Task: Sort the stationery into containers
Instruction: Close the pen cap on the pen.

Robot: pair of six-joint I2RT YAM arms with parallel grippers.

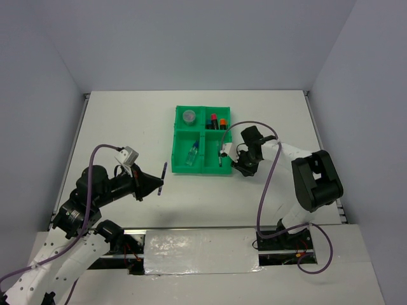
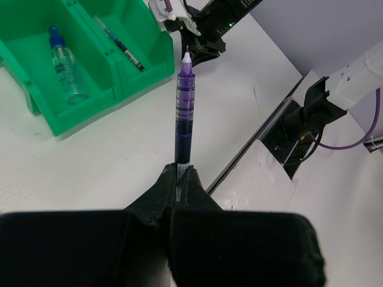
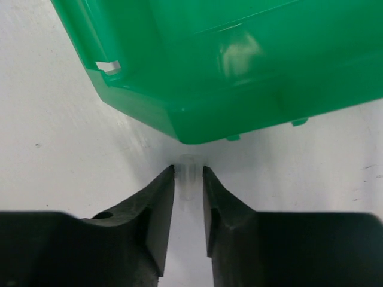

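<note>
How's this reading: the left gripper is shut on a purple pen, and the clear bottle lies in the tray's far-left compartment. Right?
Not quite. The top external view shows the clear bottle in the near-left compartment of the green tray; the far-left one holds the grey disc. The left gripper is indeed shut on the purple pen.

Two white-and-black arms (image 1: 316, 181), looping purple cables (image 1: 262, 190), matte black wedge-shaped gripper fingers (image 3: 149, 221), white wrist camera box (image 1: 129, 154)

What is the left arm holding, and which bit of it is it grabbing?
A purple pen, pinched around its middle between the left fingers, with the writing tip pointing away.
</note>
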